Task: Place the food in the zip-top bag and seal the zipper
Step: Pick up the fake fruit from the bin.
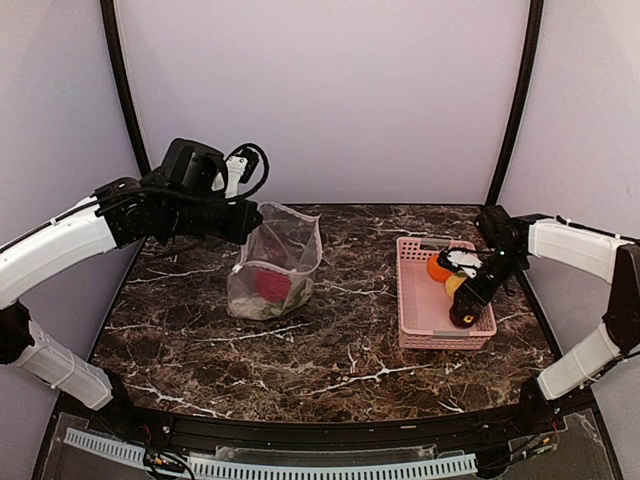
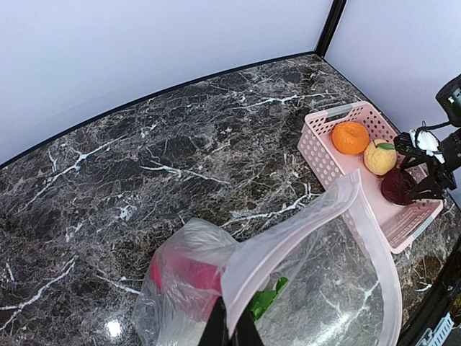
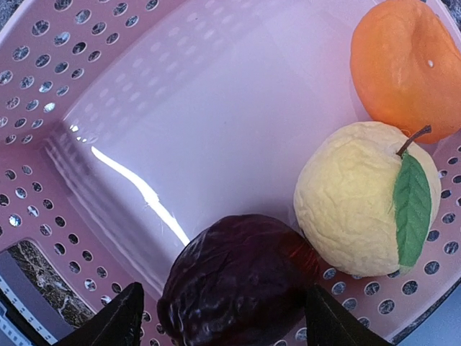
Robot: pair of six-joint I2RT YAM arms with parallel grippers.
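Observation:
The clear zip-top bag (image 1: 272, 262) stands left of centre with red food (image 1: 270, 284) and a green leaf inside; the white pieces do not show. My left gripper (image 1: 243, 222) is shut on its whitish-pink zipper strip (image 2: 302, 245) and holds the mouth up and open (image 2: 232, 333). My right gripper (image 1: 466, 306) is open inside the pink basket (image 1: 412, 300), jaws wide on either side of the dark maroon fruit (image 3: 241, 285), not touching it. The yellow fruit (image 3: 364, 198) and the orange (image 3: 407, 65) lie beside it.
The pink lattice basket (image 2: 317, 155) sits on the right of the dark marble table (image 1: 340, 360). Pale walls close off the back and sides. The table's front edge runs along the black rail near the arm bases.

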